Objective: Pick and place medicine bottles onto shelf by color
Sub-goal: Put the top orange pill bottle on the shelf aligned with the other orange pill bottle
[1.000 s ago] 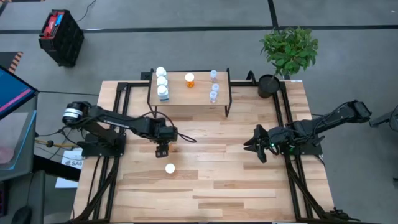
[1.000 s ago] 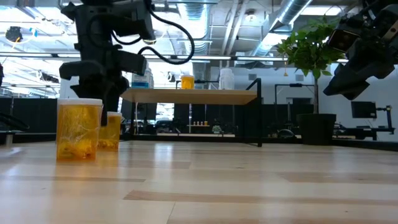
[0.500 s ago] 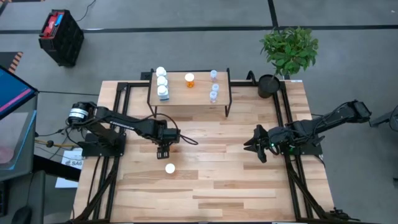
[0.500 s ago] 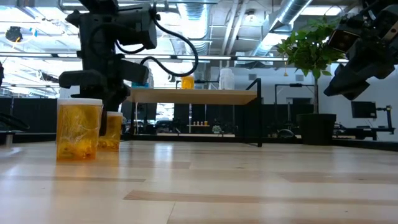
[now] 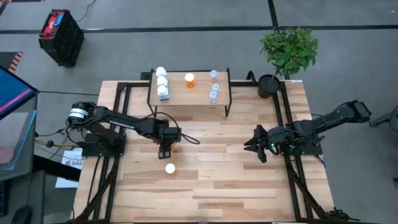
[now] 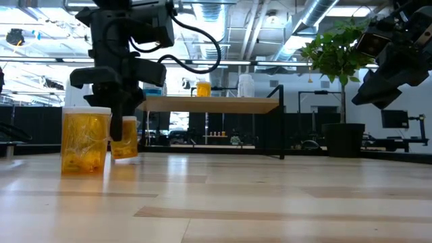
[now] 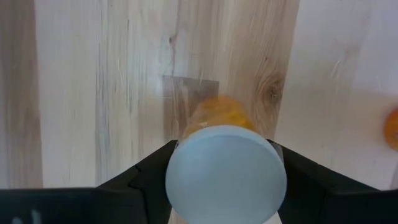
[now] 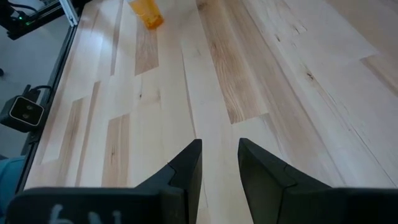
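The left tool [image 5: 164, 149] is pointing straight down, gripping an orange bottle [image 7: 225, 179] just above the tabletop [image 5: 211, 180]; the right tool [image 5: 257, 149] is hovering slightly open.

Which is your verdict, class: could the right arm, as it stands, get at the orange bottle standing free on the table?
Probably yes. The right hand is empty and open, with bare table between it and the free orange bottle. The left hand, holding another orange bottle, hangs close by and might crowd it.
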Controlling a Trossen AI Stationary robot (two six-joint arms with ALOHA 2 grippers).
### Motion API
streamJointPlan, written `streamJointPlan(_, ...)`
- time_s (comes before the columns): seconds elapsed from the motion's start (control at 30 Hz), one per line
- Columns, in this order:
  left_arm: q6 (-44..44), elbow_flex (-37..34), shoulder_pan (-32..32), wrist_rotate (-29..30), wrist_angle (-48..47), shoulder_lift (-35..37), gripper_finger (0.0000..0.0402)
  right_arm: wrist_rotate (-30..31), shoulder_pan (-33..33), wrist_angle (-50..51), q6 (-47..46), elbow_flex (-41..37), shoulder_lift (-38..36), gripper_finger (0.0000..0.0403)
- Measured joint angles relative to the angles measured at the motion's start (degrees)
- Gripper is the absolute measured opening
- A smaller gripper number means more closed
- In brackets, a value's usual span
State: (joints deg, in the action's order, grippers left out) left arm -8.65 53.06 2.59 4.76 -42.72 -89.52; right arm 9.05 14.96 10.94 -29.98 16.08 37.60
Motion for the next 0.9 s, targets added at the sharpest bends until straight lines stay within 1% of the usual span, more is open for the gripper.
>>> streamJointPlan(0.23,0.01,0.57,0.00,-0.86,-0.99,0.00,0.0192,0.01,0.00,0.28,0.00,0.00,0.00,0.0127)
streamJointPlan(0.37,0.11,4.66,-0.09,-1.31,-4.63,0.00,0.0185,0.00,0.00,0.28,0.02,0.00,0.00,0.0127)
streamJointPlan(0.47,2.13,9.34,-0.75,-0.40,-8.96,0.02,0.0188,0.03,0.00,0.28,0.46,0.00,0.00,0.0127)
streamJointPlan(0.57,3.99,14.84,-2.81,0.90,-13.13,0.02,0.0190,0.03,0.00,0.28,0.44,0.00,0.00,0.0127)
streamJointPlan(0.77,7.21,27.85,-9.84,1.09,-19.92,-0.59,0.0187,0.03,0.00,0.28,0.48,0.00,0.02,0.0127)
streamJointPlan(0.9,11.42,38.24,-15.37,1.09,-24.77,-4.12,0.0187,0.03,0.00,0.43,0.63,0.00,0.02,0.0127)
